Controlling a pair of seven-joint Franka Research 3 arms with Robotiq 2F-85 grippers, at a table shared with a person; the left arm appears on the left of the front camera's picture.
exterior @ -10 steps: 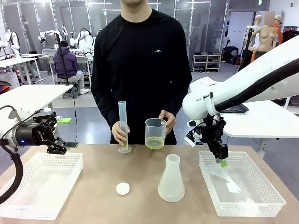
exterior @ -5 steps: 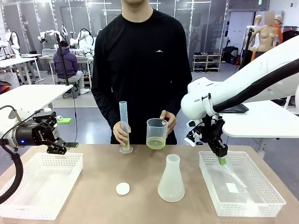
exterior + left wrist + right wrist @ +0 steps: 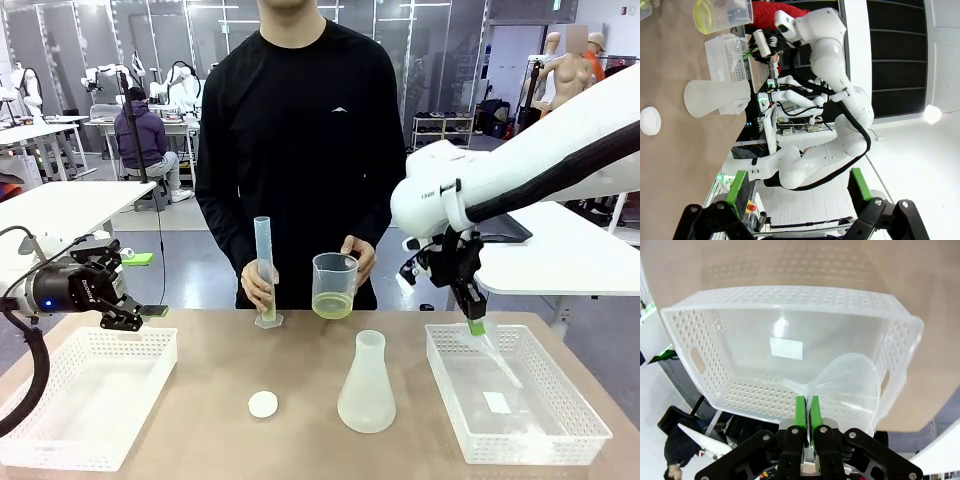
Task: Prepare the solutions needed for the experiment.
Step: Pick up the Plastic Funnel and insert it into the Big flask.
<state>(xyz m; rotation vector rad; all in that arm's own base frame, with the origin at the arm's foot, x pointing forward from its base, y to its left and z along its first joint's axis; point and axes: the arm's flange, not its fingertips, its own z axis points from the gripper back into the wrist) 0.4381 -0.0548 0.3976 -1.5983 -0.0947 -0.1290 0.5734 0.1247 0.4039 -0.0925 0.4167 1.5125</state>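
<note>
The pale yellow-green solution (image 3: pixel 331 304) lies in the bottom of a clear beaker (image 3: pixel 333 280), which the person holds above the table's far edge. Their other hand steadies an upright graduated cylinder (image 3: pixel 263 270) on the table. The beaker (image 3: pixel 720 12) also appears at the top of the left wrist view. A translucent conical flask (image 3: pixel 366 385) stands in the middle of the table. My right gripper (image 3: pixel 477 326) is shut on the stem of a clear funnel (image 3: pixel 850 382) and holds it inside the right basket (image 3: pixel 560 440). Over the left basket (image 3: pixel 85 395), my left gripper (image 3: pixel 145 286) is open and holds nothing.
A small white round cap (image 3: pixel 263 404) lies on the table left of the flask. A white label sits on the floor of the right basket (image 3: pixel 690 350). The person stands close against the far edge.
My right gripper has risen, lifting the funnel slightly within the right basket. The left arm has not moved.
</note>
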